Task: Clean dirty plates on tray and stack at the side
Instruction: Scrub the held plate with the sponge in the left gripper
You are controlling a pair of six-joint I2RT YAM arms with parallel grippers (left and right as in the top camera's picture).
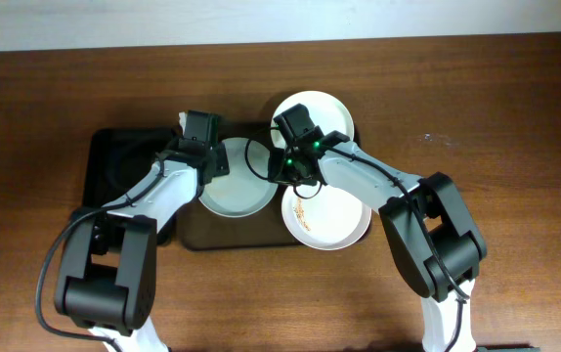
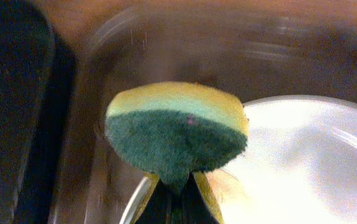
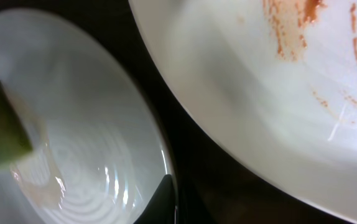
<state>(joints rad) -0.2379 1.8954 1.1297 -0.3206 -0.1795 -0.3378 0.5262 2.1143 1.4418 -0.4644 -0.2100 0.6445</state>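
Left end effector [image 2: 177, 190] is clenched on a yellow-green sponge [image 2: 175, 134], green scrub side toward the wrist camera. The sponge hangs over the tray [image 1: 194, 235], at the left rim of the middle plate [image 1: 237, 186]. Contact with the plate can't be confirmed because the left wrist view is blurred.

Right end effector [image 3: 176, 202] pinches the rim of the same middle plate [image 3: 79, 143], which sits on the tray.

The smeared plate [image 1: 327, 217] has orange-brown streaks on its face [image 3: 278, 93]. It lies just beside the middle plate, on the tray near its right edge.

A third plate [image 1: 327, 110] sits at the tray's far right corner, partly hidden by the right arm.

A black bin [image 1: 100, 166] sits against the tray's left side.
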